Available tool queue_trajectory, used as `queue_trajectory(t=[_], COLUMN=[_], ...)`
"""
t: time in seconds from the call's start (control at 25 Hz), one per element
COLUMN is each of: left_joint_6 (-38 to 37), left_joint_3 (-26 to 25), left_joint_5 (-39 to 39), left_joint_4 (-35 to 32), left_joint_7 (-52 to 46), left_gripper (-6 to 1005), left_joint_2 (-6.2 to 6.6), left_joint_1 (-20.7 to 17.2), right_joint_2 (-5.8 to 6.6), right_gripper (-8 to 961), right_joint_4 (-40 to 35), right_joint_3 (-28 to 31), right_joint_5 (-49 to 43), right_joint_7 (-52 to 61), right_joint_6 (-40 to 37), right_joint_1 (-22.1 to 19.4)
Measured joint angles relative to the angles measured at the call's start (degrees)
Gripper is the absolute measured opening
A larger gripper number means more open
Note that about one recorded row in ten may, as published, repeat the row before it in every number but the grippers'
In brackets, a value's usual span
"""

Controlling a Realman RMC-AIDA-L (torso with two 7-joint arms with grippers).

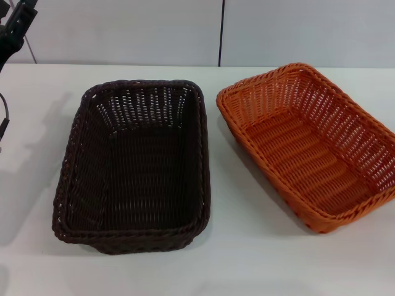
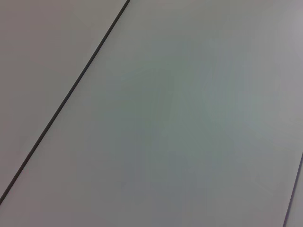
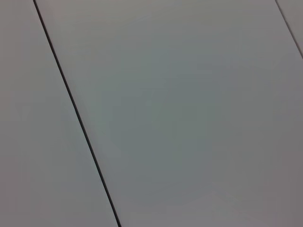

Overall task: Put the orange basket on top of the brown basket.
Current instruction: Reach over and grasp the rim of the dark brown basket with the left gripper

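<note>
two baskets side by side, nothing stacked yet

a white desk (image 1: 259, 259) sits in front of a pale wall with a thin dark line down it. both wrist views show only that pale wall and its dark lines, so they tell nothing about the baskets.

the brown basket (image 1: 136, 166) rests flat on the desk, toward the left side and about the middle from front to back. the orange basket (image 1: 311, 145) rests flat too, near the right edge of the desk, turned a little at a slant. the two sit just beside each other, not touching. both look empty.

a dark bit of the left arm (image 1: 13, 28) pokes in at the far left corner, up high and well apart from the baskets. i cannot tell if its gripper is open or closed. the right arm and its gripper do not show at all.

so no part of the job looks done. the orange basket has not been picked up. it must be grabbed, lifted, carried over and set down on the brown one.
</note>
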State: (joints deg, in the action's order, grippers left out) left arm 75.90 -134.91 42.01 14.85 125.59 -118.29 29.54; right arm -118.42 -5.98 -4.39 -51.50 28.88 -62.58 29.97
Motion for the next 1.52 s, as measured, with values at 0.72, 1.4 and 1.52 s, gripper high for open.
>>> queue_trajectory(t=[0.72, 1.4, 1.52], left_joint_6=[-0.7, -2.1, -2.4], left_joint_3=[0.0, 0.0, 0.0], left_joint_5=[0.0, 0.0, 0.0], left_joint_4=[0.0, -0.1, -0.1], left_joint_7=[0.0, 0.0, 0.0], left_gripper=[827, 828, 828], left_joint_2=[0.08, 0.09, 0.08], left_joint_1=[0.0, 0.1, 0.3], right_joint_2=[0.05, 0.03, 0.04], right_gripper=[837, 838, 837], right_joint_4=[0.0, 0.1, 0.1], right_joint_3=[0.0, 0.0, 0.0], right_joint_5=[0.0, 0.0, 0.0], right_joint_7=[0.3, 0.3, 0.3], right_joint_6=[0.0, 0.0, 0.0], right_joint_1=[1.3, 1.7, 1.7])
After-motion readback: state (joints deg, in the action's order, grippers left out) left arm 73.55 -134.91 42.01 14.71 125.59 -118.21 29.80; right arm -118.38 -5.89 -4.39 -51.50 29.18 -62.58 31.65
